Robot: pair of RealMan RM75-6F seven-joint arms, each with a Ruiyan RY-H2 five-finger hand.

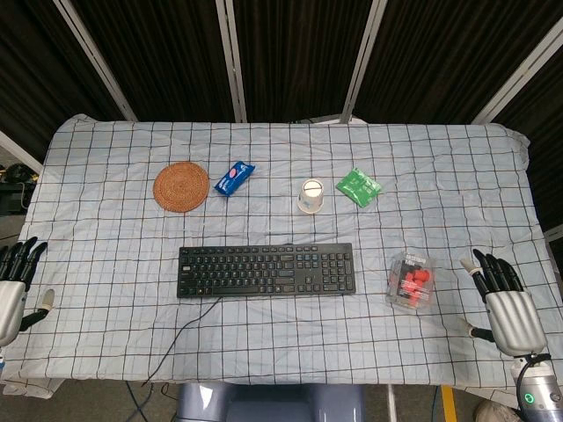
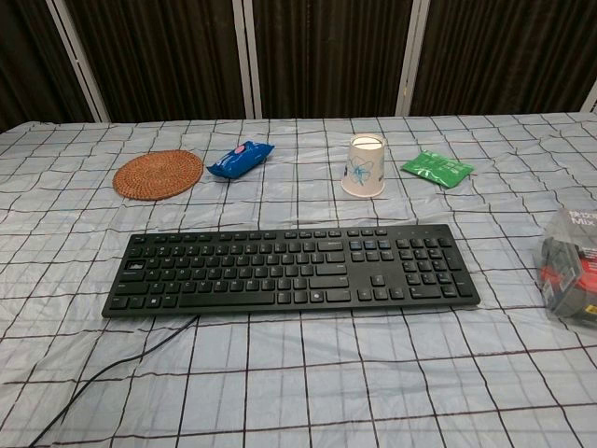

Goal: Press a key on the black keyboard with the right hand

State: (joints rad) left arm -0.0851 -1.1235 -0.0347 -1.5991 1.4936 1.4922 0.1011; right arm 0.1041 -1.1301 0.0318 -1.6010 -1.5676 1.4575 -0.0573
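Note:
The black keyboard (image 1: 266, 270) (image 2: 291, 267) lies flat in the middle of the checked cloth, its cable trailing off the near-left side. My right hand (image 1: 503, 303) hovers at the table's near right corner, fingers apart and holding nothing, well right of the keyboard. At the near left edge my left hand (image 1: 15, 284) is also spread and holds nothing. Neither hand shows in the chest view.
A clear tub of red items (image 1: 412, 281) (image 2: 574, 267) sits between the keyboard and my right hand. Behind the keyboard lie a woven coaster (image 1: 181, 185) (image 2: 159, 175), a blue packet (image 1: 234, 178) (image 2: 241, 158), an upturned paper cup (image 1: 310, 196) (image 2: 365, 166) and a green packet (image 1: 358, 186) (image 2: 437, 168).

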